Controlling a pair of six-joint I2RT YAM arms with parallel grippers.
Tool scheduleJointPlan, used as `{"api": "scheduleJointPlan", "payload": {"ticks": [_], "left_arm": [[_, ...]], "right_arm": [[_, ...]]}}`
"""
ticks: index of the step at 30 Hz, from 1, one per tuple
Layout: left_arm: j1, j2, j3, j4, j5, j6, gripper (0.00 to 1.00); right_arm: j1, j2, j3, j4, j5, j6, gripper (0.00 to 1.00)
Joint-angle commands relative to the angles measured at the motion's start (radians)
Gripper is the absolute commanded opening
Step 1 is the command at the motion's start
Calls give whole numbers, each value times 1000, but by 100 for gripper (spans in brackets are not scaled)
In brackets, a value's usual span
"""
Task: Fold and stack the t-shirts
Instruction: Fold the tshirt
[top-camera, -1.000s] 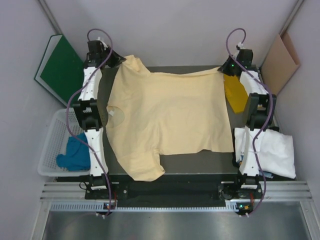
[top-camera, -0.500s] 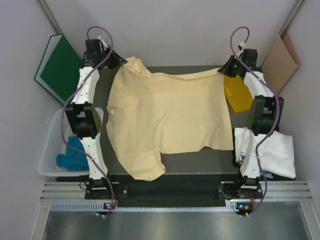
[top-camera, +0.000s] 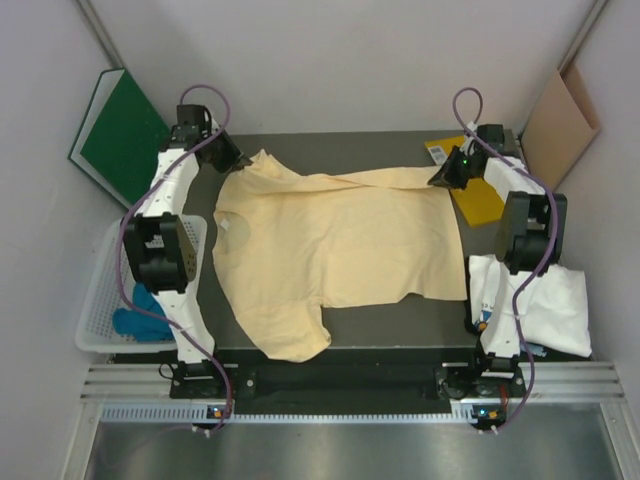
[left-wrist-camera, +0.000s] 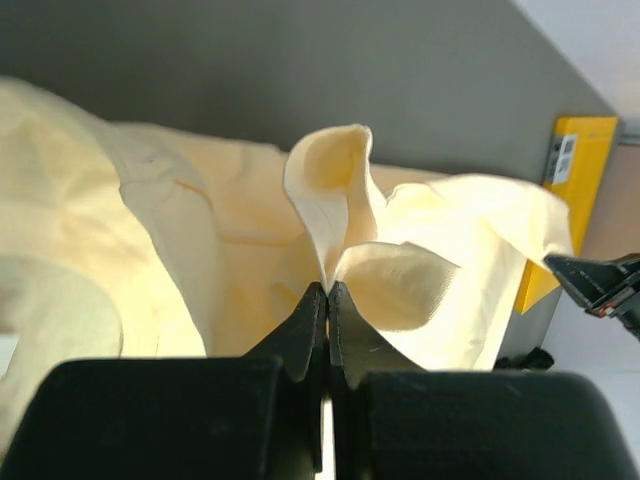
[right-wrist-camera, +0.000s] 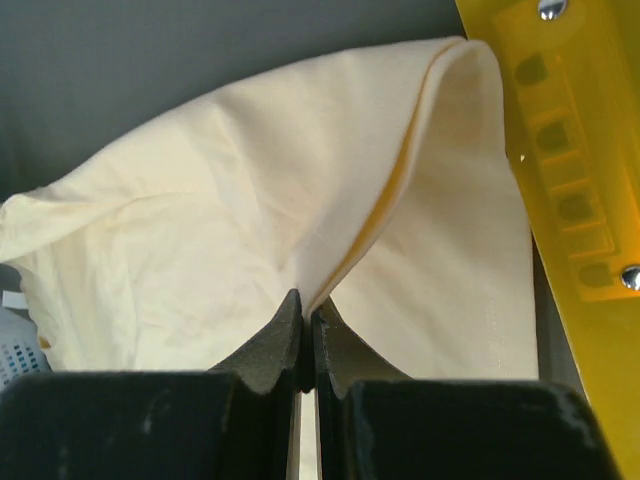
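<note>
**Top view with both wrist views.** The peach-yellow t-shirt (top-camera: 340, 240) lies spread on the dark desk (top-camera: 400, 322). Its collar is toward the left arm and its hem toward the right arm, so its long axis runs across the desk from side to side.

- **Left end effector** (left-wrist-camera: 327, 290): jaws fully closed, pinching a peak of cloth at the far left corner, by the shoulder.
- **Right end effector** (right-wrist-camera: 303, 300): jaws likewise closed on the far right corner at the hem, just beside the yellow folder (top-camera: 478, 200).

From both end effectors the shirt extends toward the arm bases, with one sleeve reaching the near edge. Each arm is nearer its own corner. The likely fold carries the held far edge toward the near edge, across the long axis.

The white t-shirt (top-camera: 550, 300) lies beside the desk on the right. The teal t-shirt (top-camera: 140, 315) sits in the basket (top-camera: 100, 290) on the left.
</note>
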Motion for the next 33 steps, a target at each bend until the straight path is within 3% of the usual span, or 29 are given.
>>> {"api": "scheduleJointPlan", "payload": {"ticks": [1, 11, 16, 17, 18, 20, 21, 33], "left_arm": [[5, -124, -79, -30, -35, 36, 0], [5, -233, -116, -107, -104, 92, 0], [3, -304, -214, -125, -101, 94, 0], [3, -316, -234, -125, -104, 95, 0], [3, -345, -270, -125, -106, 94, 0], [3, -384, -307, -133, -104, 97, 0], [0, -394, -339, -139, -104, 98, 0], [-71, -595, -596, -199, -172, 95, 0]], "right_arm": [[-12, -87, -23, -83, -9, -53, 0], [-46, -40, 23, -234, 52, -113, 0], [-49, -32, -30, -251, 66, -115, 3], [-48, -23, -26, -266, 80, -116, 13], [-48, -3, -13, -274, 80, -121, 34], [-48, 11, 1, -294, 92, -121, 88], [-48, 10, 6, -294, 94, -121, 99], [-45, 22, 38, -271, 68, -81, 100]]}}
